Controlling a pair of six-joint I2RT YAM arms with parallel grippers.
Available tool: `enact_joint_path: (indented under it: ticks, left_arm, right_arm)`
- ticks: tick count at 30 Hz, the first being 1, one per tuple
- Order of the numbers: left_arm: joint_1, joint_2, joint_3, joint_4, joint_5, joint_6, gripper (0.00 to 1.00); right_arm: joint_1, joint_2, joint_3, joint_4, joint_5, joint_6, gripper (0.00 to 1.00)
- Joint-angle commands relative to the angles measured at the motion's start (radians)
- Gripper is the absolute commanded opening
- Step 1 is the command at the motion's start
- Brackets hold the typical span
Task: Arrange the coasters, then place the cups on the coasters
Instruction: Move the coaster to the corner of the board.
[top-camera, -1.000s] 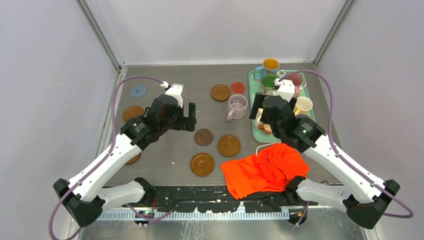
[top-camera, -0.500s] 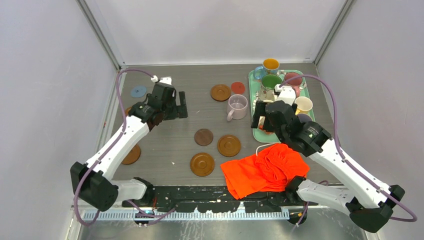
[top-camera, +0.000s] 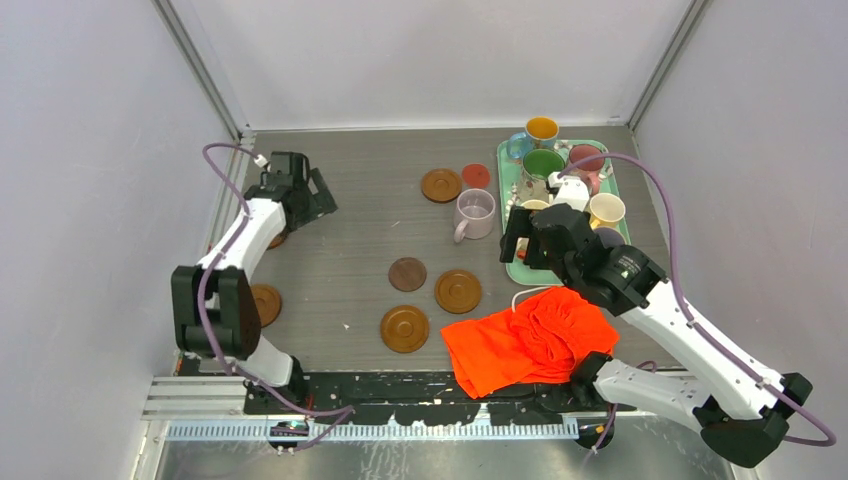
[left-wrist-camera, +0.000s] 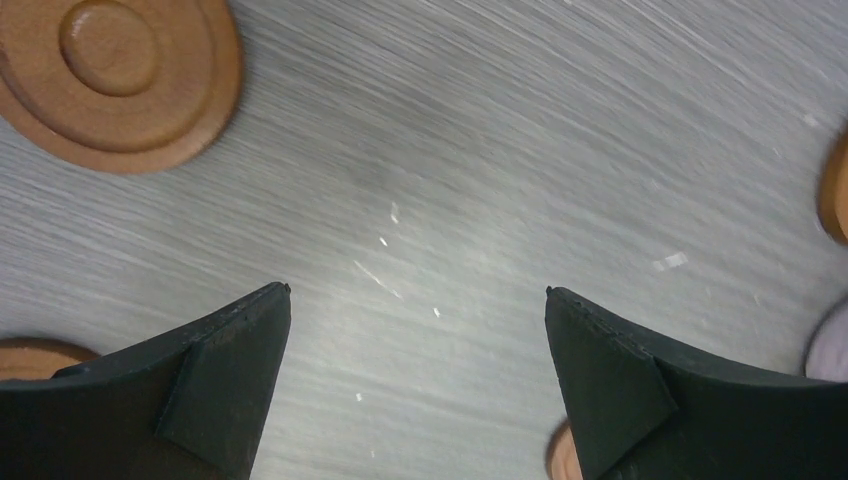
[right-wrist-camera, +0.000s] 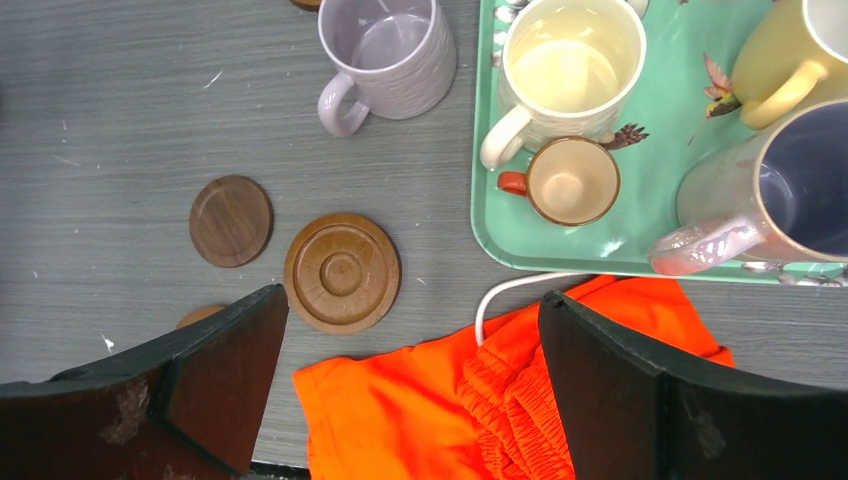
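Observation:
Brown grooved coasters lie mid-table, with a dark one, another brown one and a red-orange one farther back. A lilac cup stands on the bare table. More cups, green-inside and cream among them, stand on the teal tray. My left gripper hangs open and empty at the far left; a brown coaster shows ahead of it. My right gripper stands open and empty over the tray's near-left corner, above the tiny copper cup.
An orange cloth with a white cord lies crumpled at the near right, touching the tray's front edge. Two more brown coasters sit near the left wall, partly behind my left arm. Enclosure walls close in on both sides.
My left arm has swung from mid-table back and left toward the far-left corner, still open. My right gripper has drifted slightly toward me and stays open.

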Motion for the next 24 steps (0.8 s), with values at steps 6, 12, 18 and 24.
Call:
enact_joint_path:
  ticks: [6, 12, 18, 24]
  left_arm:
    - [0.185, 0.244, 0.119, 0.136, 0.044, -0.05, 1.0]
    - [0.22, 0.364, 0.197, 0.121, 0.035, -0.023, 1.0]
    - [0.238, 0.426, 0.253, 0.12, 0.006, 0.009, 1.0]
    - [0.269, 0.463, 0.287, 0.113, 0.001, 0.017, 1.0]
  right_arm:
    - [0.007, 0.016, -0.008, 0.047, -0.058, -0.014, 1.0]
    - [0.007, 0.029, -0.008, 0.048, -0.069, -0.028, 1.0]
    - [0.007, 0.036, -0.004, 0.038, -0.061, -0.038, 1.0]
    - [0.006, 0.043, -0.017, 0.039, -0.071, -0.043, 1.0]
